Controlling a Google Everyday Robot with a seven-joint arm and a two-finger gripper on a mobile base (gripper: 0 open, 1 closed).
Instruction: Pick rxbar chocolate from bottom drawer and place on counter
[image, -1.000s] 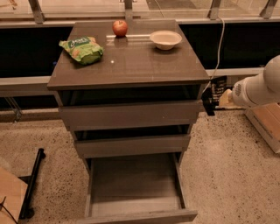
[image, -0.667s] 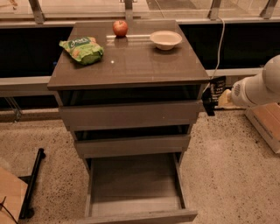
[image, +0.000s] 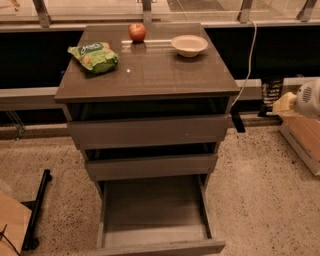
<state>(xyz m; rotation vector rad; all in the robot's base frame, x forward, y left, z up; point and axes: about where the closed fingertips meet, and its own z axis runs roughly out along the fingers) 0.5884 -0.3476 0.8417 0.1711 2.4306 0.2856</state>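
Observation:
The bottom drawer (image: 155, 210) is pulled out at the base of the cabinet, and its visible floor is bare. The counter (image: 150, 70) is the glossy grey-brown top above it. My gripper (image: 274, 101) is in the air to the right of the cabinet, level with the top drawer. It holds a small black bar with pale print, the rxbar chocolate (image: 271, 91), standing upright. My pale arm (image: 307, 99) enters from the right edge.
On the counter lie a green chip bag (image: 95, 56), a red apple (image: 137, 32) and a white bowl (image: 189, 45). A white cable (image: 248, 60) hangs by the cabinet's right side, ending in a black piece (image: 237, 122). A wooden crate (image: 305, 142) stands at the right.
My arm and gripper have drawn back to the right, away from the cabinet's side. The black bar now shows at the gripper's tip.

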